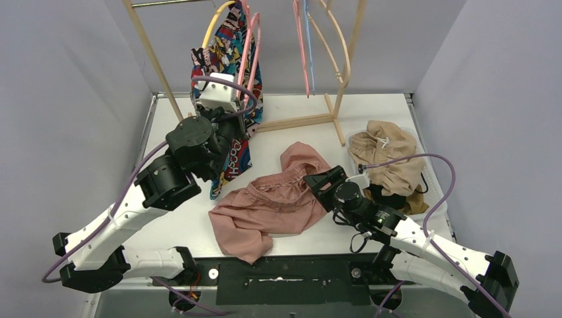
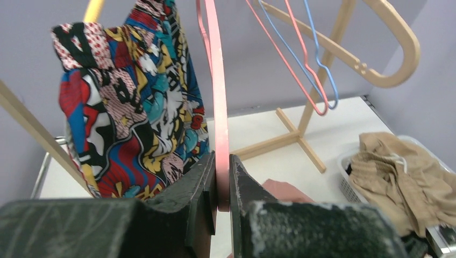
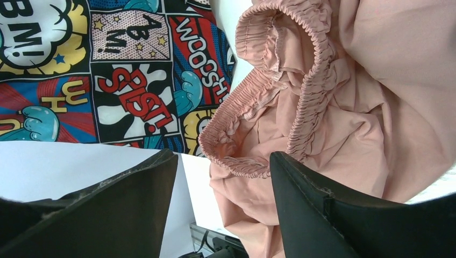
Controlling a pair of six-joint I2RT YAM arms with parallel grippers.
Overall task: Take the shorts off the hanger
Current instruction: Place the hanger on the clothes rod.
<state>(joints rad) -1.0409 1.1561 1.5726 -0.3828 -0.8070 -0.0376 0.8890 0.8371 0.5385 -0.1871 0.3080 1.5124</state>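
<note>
The comic-print shorts [image 1: 226, 63] hang from a yellow hanger [image 1: 213, 26] on the wooden rack, and their lower end reaches the table. They also show in the left wrist view [image 2: 134, 107] and the right wrist view [image 3: 107, 70]. My left gripper [image 2: 222, 180] is shut on the bare pink hanger [image 2: 219, 107] right beside them, also visible from above [image 1: 224, 99]. The dusty pink shorts [image 1: 278, 199] lie crumpled on the table. My right gripper [image 1: 323, 180] is open and empty at their right edge, with the gathered waist [image 3: 258, 102] just ahead of its jaws.
A white basket [image 1: 424, 173] at the right holds the beige shorts [image 1: 388, 159] over tan and black cloth. The wooden rack [image 1: 298, 122] stands at the back. It carries thin pink and blue wire hangers [image 2: 314, 70] and a wooden hanger [image 2: 392, 59].
</note>
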